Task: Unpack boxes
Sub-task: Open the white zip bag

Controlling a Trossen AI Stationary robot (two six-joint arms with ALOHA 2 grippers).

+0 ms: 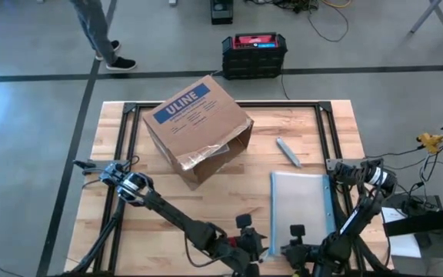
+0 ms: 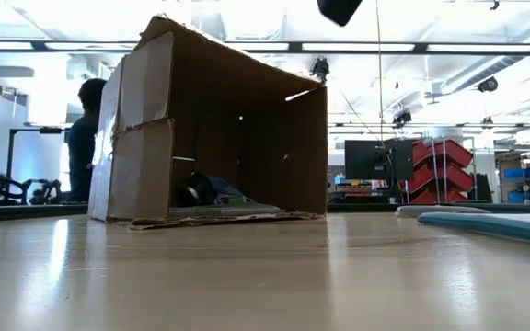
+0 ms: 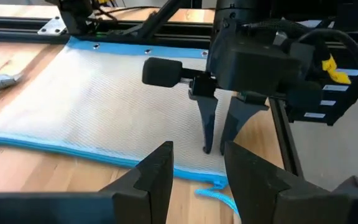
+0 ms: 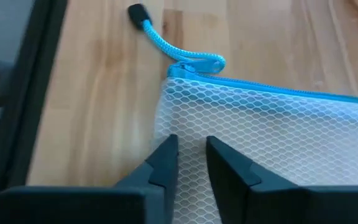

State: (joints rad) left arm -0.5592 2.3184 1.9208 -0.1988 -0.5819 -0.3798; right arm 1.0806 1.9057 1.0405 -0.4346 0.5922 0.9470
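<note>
The ULINE cardboard box [image 1: 197,127] lies tipped open mid-table. Right gripper [image 4: 191,163] stands narrowly parted over the mesh zip pouch [image 4: 278,143], seemingly gripping nothing; left gripper [image 3: 197,171] hovers half-open nearby. Closing now may snag mesh and drag the pouch.

— Where do your arms stand?
— Your left arm [image 1: 168,215] reaches from its base on the left, low, in toward the front middle. Your right arm [image 1: 356,215] folds in from the right to meet it.
— And the grippers?
— Your left gripper [image 3: 197,167] lies nearly level, its fingers [image 3: 157,171] apart with nothing between them. It faces your right gripper [image 3: 218,142], which points down at a slant just ahead of it.
</note>
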